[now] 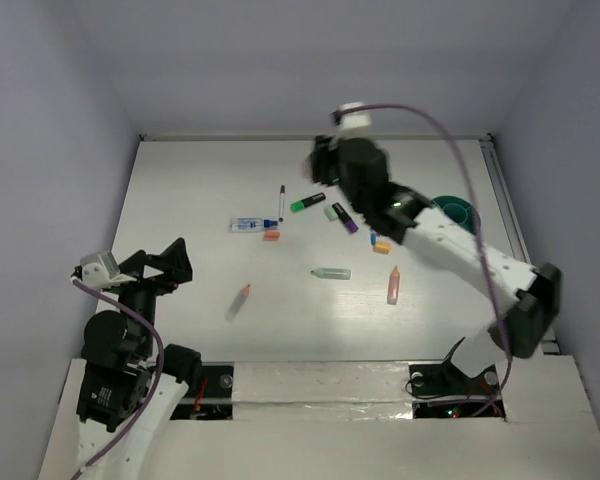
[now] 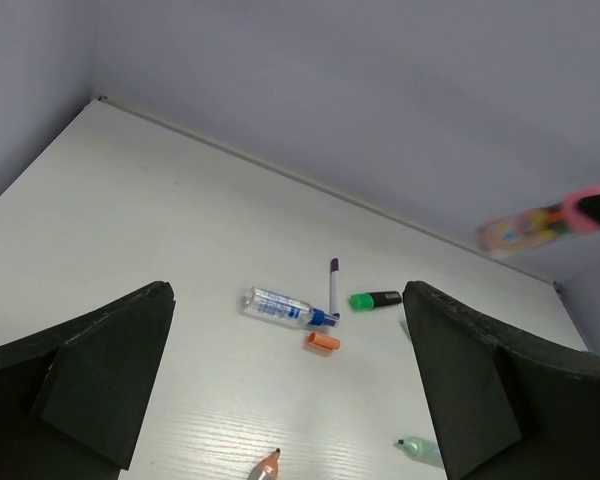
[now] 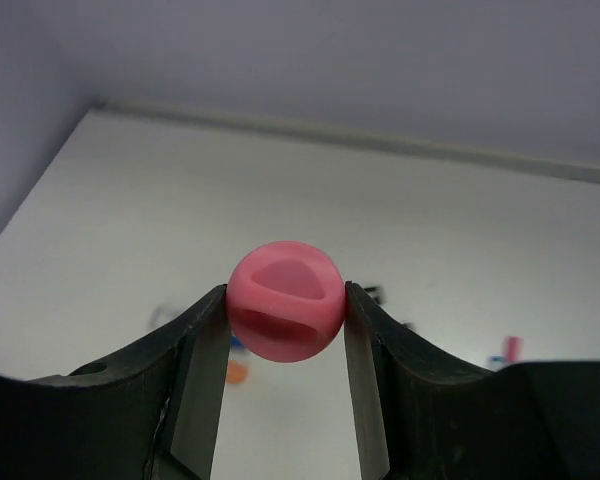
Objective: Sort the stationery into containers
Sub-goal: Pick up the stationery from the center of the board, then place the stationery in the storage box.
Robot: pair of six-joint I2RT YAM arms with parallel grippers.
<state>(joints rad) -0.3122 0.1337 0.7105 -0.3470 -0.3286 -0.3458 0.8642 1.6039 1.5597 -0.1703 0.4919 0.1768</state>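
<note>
My right gripper (image 3: 285, 300) is shut on the round pink cap of the pink-capped tube (image 3: 284, 315) and holds it in the air over the far middle of the table; the tube (image 2: 540, 225) shows blurred in the left wrist view. The teal tub (image 1: 454, 210) sits at the right, partly behind the right arm. My left gripper (image 1: 165, 262) hangs open at the near left with nothing between its fingers (image 2: 110, 370). Loose stationery lies mid-table: a thin pen (image 1: 281, 202), a green-capped marker (image 1: 307, 202), a pale-green marker (image 1: 331, 273), a salmon marker (image 1: 392, 285) and an orange marker (image 1: 240, 298).
A clear bottle with a blue cap (image 1: 252, 224) lies beside an orange cap (image 1: 271, 235). A purple-tipped marker (image 1: 345, 218) and small orange and blue pieces (image 1: 380, 243) lie under the right arm. Walls close the table's left, far and right sides.
</note>
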